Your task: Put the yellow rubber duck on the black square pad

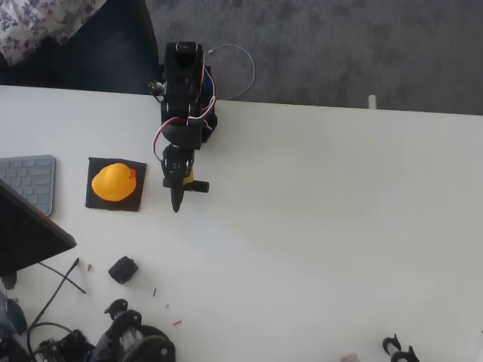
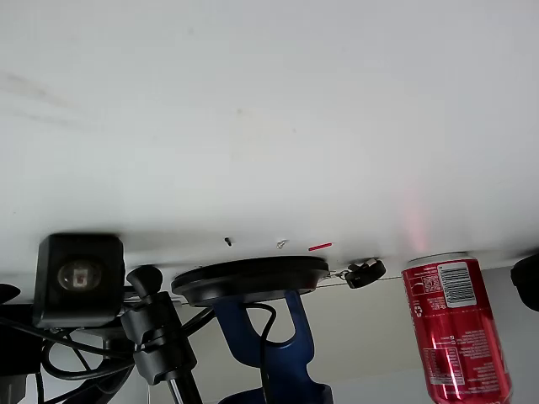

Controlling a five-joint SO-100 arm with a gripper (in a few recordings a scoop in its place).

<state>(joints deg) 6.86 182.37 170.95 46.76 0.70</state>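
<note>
yellow rubber duck point(image 1: 113, 182): smooth rubbery skin, soft sheen
black square pad point(image 1: 96, 198): thin, flat, matt black
table point(image 1: 317, 226): smooth white top, faint sheen
pincer point(image 1: 176, 204): black hard plastic, dull
keyboard point(image 1: 30, 181): grey matt plastic keys
drinks can point(image 2: 455, 328): glossy red metal, white printed label
carpet point(image 1: 339, 45): grey, rough pile
cloth point(image 1: 38, 23): floral printed fabric

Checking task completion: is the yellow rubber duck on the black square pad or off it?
On it. Overhead, the yellow rubber duck sits within the black square pad; the tool is apart.
</note>
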